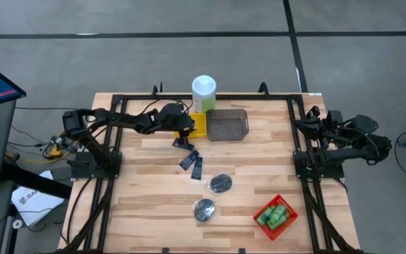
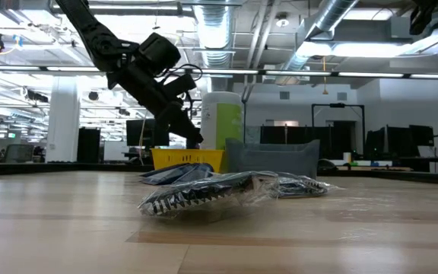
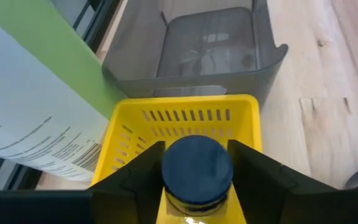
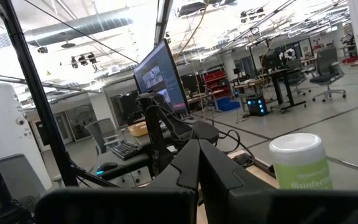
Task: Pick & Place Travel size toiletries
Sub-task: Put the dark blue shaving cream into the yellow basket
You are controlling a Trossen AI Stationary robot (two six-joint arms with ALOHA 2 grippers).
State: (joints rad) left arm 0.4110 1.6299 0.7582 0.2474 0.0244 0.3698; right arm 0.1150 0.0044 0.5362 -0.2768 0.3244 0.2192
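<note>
In the high view, the left gripper point(image 1: 184, 129) sits at the upper centre of the frame, at the left edge of the small yellow slotted plastic tray point(image 1: 199, 125); its wrist view shows the 2 dark fingers point(image 3: 260, 177) clamped on a dark blue round-capped tube point(image 3: 197, 169) directly above that tray. A grey plastic tray point(image 1: 227, 125) touches the yellow one on its right, and a tall pale green canister with a white lid point(image 1: 204, 94) stands just above them. Below the gripper, toward the frame's centre, lie 3 more dark blue flat tubes point(image 1: 191, 157) close together, then 2 round dark silvery discs point(image 1: 220, 183) lower down. At the lower right, bright green bottles point(image 1: 275, 215) fill a red plastic tray point(image 1: 288, 206). The right gripper point(image 1: 309, 127) rests folded back at the right edge of the wooden table point(image 1: 139, 204), its fingers pressed together.
</note>
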